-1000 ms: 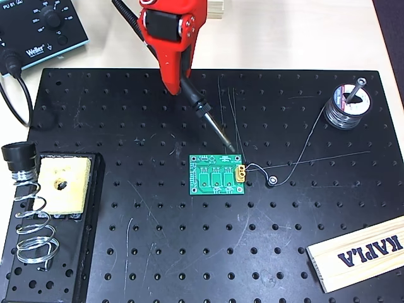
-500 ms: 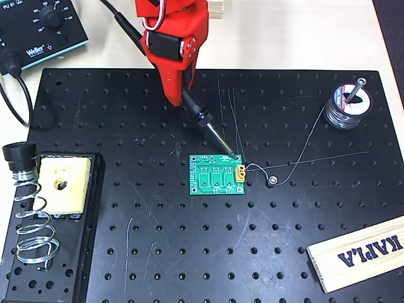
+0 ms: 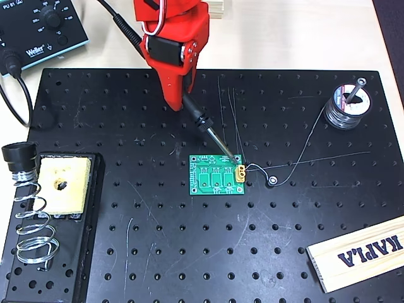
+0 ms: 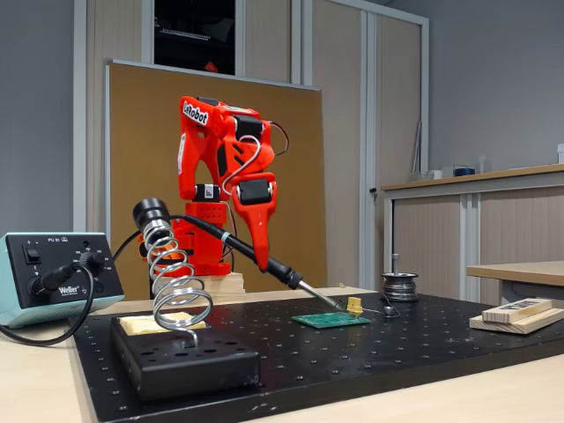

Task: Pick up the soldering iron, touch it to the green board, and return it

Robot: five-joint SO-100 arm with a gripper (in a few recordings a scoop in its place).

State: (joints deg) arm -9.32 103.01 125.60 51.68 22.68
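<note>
The red end effector (image 3: 178,95) was clamped around the handle of the soldering iron (image 3: 203,123), which slanted down from it toward the green board (image 3: 218,175) lying flat on the black perforated worktop (image 3: 189,252). In the overhead view the metal tip sat at the board's upper right corner, just beside the small yellow connector (image 3: 240,172); the fixed view put the tip (image 4: 328,303) right at the board (image 4: 330,320), though actual contact could not be confirmed from either angle. To do this step well, the touch should probably be light and brief, with the iron's slant held steady so that the loose board does not slide. The return would then need a lift clear of the thin wire (image 3: 297,154) before swinging toward the coil stand (image 3: 28,224).
</note>
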